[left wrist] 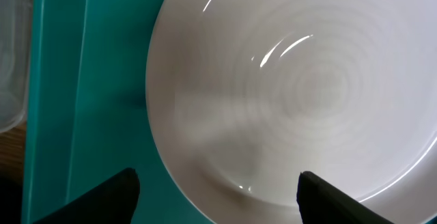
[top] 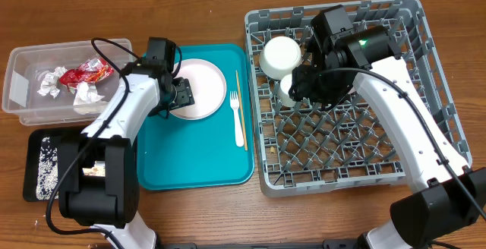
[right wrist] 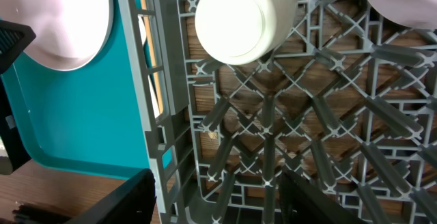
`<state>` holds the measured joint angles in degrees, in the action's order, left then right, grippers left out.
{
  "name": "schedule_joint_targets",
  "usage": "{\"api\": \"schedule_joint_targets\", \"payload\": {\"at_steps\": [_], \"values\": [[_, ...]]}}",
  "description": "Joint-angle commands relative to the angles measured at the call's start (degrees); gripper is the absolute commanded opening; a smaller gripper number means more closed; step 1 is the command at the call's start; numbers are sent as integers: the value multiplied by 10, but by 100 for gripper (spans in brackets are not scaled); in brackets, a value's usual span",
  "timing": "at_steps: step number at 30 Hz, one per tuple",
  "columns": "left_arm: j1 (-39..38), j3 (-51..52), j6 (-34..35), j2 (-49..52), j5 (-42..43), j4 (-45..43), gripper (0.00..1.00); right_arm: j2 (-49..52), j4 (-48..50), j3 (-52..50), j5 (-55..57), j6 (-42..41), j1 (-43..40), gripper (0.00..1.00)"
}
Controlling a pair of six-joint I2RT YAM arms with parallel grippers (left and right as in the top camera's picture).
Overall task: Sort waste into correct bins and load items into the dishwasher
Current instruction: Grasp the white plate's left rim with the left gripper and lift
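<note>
The left gripper (top: 181, 93) hangs over the left edge of the pale pink plate (top: 201, 88), which lies in the upper half of the teal tray (top: 194, 162) at the middle of the table (top: 205, 6). In the left wrist view its jaws are released and spread wide. The two dark fingertips (left wrist: 126, 186) sit at the bottom corners, and the plate's (left wrist: 300, 94) lower rim curves between them, untouched by either. The teal tray (left wrist: 61, 80) shows down the left side of that view.

Right of the plate, a thin wooden chopstick (top: 236, 80) and a white plastic fork (top: 239, 127) lie on the tray, running top to bottom.

The right gripper (top: 304, 82) hovers over the upper left part of the grey dish rack (top: 425, 120). Its jaws are also released, and in the right wrist view only the rack's lattice (right wrist: 287, 135) lies between the tips. A white bowl (top: 279, 54) rests base up in the rack's upper left corner. A small white cup (top: 286, 91) sits just below it, partly hidden by the gripper.

At the upper left of the frame, the clear tub (top: 19, 89) holds crumpled napkins (top: 49, 82) and a red wrapper (top: 83, 73). Below it, the black tray (top: 30, 188) holds scattered white rice (top: 47, 165).
</note>
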<state>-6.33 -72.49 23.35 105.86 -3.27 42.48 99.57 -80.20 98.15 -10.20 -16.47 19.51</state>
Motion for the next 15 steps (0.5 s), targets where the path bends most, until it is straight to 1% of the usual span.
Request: {"api": "schedule_joint_targets", "payload": {"at_steps": [1,3,8,10,11,15], "values": [[8,22,7,-1,-3,-27,75,-4,1,4,3,2,-1,61],[11,34,7,0,-3,-51,75,-4,2,4,3,2,-1,61],[11,38,11,26,-4,-81,77,-4,2,4,3,2,-1,61],[11,38,15,39,-3,-96,82,-4,2,4,3,2,-1,61],[12,38,16,45,-3,-101,82,-4,2,4,3,2,-1,61],[22,38,27,62,-3,-111,79,-4,3,4,3,2,-1,62]]}}
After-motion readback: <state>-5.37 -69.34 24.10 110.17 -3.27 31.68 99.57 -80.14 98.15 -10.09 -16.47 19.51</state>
